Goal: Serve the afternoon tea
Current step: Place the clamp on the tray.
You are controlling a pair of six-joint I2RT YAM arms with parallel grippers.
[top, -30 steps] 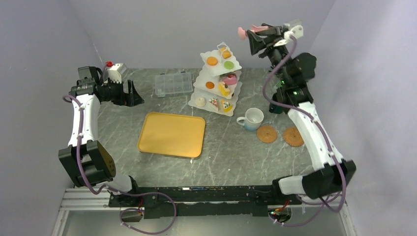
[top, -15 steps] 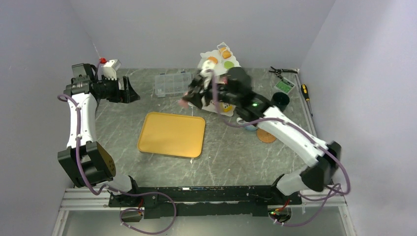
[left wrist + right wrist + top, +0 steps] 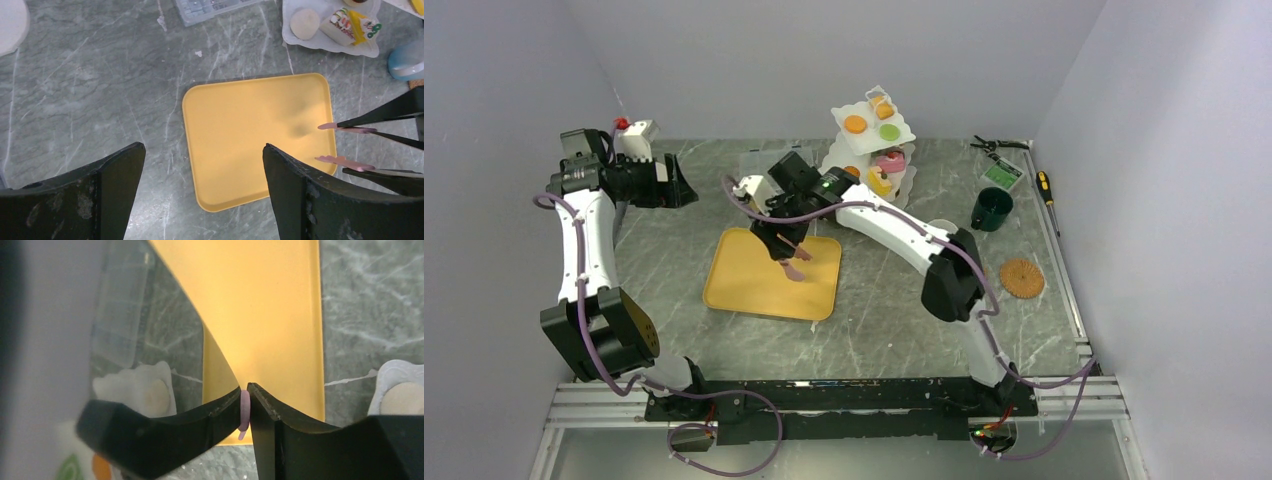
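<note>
1. From above, the yellow tray (image 3: 764,285) lies mid-surface, and your right arm partly hides the clear box (image 3: 754,160) behind it. The right fingers (image 3: 774,238) clamp the pink tongs (image 3: 794,265) over the tray. The white stand (image 3: 902,132), loaded with pastries (image 3: 855,124), sits at the back, with the green mug (image 3: 991,208) and a cork coaster (image 3: 1021,278) to its right.
2. In your left wrist view, the left fingers (image 3: 110,190) gape wide and empty above the surface. The tong tips are parted over the tray's edge.
3. In your right wrist view, the fingers pinch a pink sliver of tongs above the tray.
</note>
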